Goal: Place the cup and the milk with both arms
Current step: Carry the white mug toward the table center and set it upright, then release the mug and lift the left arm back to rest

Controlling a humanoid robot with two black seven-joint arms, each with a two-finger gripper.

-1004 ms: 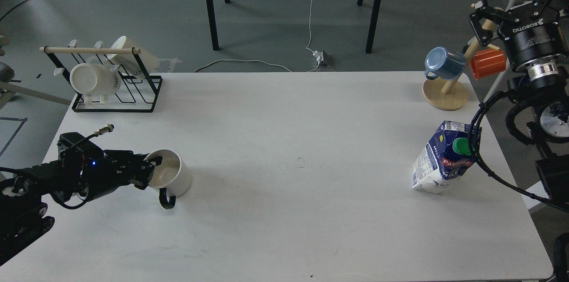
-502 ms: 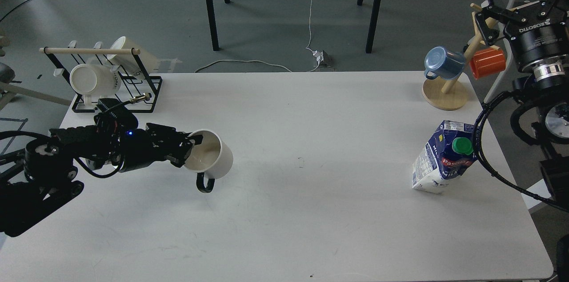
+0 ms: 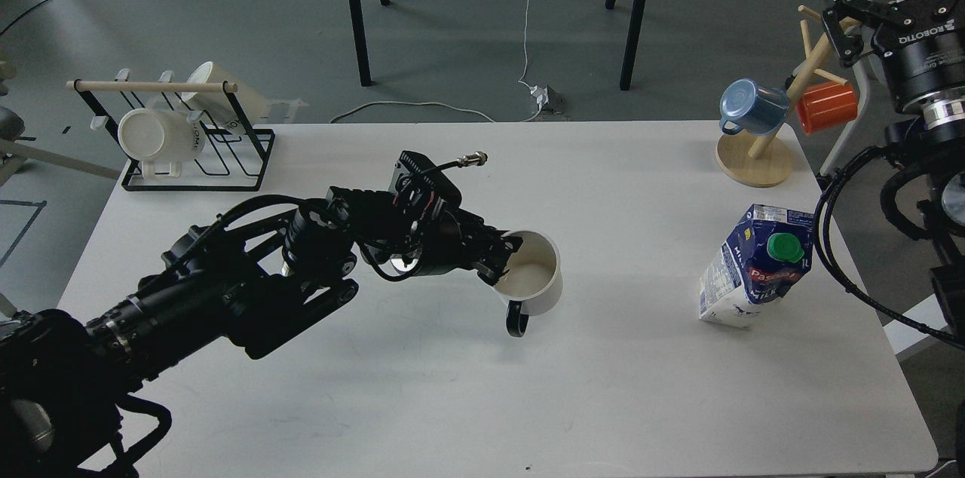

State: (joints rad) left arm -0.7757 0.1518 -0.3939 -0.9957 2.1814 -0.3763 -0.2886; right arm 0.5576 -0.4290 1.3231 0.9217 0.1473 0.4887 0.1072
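Jaws of the left gripper (image 3: pixel 503 258) pinch the cup's (image 3: pixel 537 282) rim mid-frame above the table (image 3: pixel 422 387), unplaced; the milk (image 3: pixel 754 267) stands untouched at right, right gripper (image 3: pixel 844 29) apparently empty.

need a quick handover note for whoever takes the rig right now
Left gripper: shut on the cup at its rim, holding it near the table's centre; I cannot tell whether it is lifted or resting.
Right gripper: raised off the table's right edge by the mug tree, holding nothing; jaws cannot be told apart.
Milk: standing tilted near the right edge, untouched.
Done: cup grasped.
Left: release the cup, then pick and place the milk with the right arm.
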